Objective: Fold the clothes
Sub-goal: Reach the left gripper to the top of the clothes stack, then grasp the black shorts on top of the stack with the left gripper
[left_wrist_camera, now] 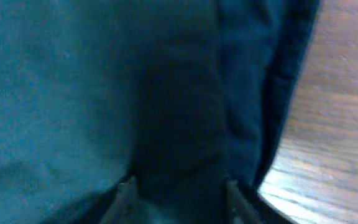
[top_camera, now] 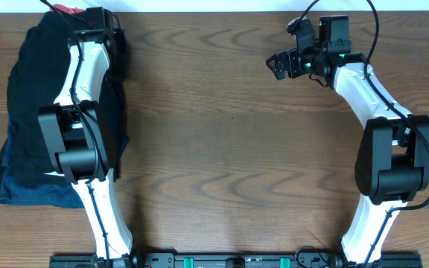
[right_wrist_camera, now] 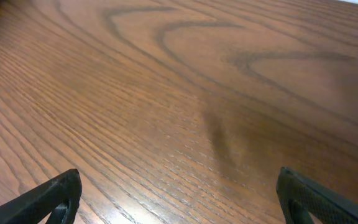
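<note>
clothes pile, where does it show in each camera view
Overhead: clothes pile at the far left of the table.
Left wrist: fills most of the frame, close up.
Right wrist: not in it.
Shared landmark: the wood-grain table, in all three.

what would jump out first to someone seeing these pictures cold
The heap of dark clothes on the left side of the wooden table stands out first, with the left arm stretched over it and a scrap of red at its far edge. Opposite, the right pincer hangs open near the far right corner, holding nothing.
</note>
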You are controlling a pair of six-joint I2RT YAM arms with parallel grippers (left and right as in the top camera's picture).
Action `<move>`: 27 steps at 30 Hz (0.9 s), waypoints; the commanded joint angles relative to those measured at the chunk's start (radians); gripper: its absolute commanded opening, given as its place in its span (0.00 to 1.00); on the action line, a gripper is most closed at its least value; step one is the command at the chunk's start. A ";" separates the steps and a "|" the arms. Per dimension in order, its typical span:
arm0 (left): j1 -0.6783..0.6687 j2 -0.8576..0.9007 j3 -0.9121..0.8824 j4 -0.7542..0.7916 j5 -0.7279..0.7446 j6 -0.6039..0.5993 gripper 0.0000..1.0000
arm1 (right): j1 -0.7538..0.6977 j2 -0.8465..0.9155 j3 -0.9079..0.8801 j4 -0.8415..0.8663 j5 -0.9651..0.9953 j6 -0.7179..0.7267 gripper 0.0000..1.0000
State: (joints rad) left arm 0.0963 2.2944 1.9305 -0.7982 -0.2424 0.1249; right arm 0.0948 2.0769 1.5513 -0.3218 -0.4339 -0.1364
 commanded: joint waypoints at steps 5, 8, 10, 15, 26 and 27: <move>0.003 -0.076 0.017 -0.004 -0.092 -0.045 0.06 | -0.009 -0.006 0.006 0.034 -0.031 -0.006 0.98; -0.002 -0.119 0.017 -0.003 -0.092 -0.048 0.06 | -0.010 -0.006 0.006 0.034 -0.032 -0.006 0.96; -0.009 -0.154 0.017 -0.005 -0.092 -0.048 0.06 | -0.010 -0.007 0.006 0.034 -0.040 -0.006 0.94; -0.043 -0.256 0.017 -0.023 -0.089 -0.049 0.06 | -0.025 -0.025 0.006 0.032 -0.129 0.058 0.91; -0.270 -0.454 0.017 -0.044 -0.084 -0.048 0.06 | -0.180 -0.246 0.006 -0.100 -0.274 0.094 0.92; -0.293 -0.460 0.017 -0.041 -0.084 -0.048 0.06 | -0.190 -0.264 0.006 -0.122 -0.273 0.083 0.92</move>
State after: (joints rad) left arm -0.1493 1.8526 1.9305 -0.8383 -0.3210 0.0822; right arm -0.0692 1.8973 1.5513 -0.4141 -0.6609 -0.0223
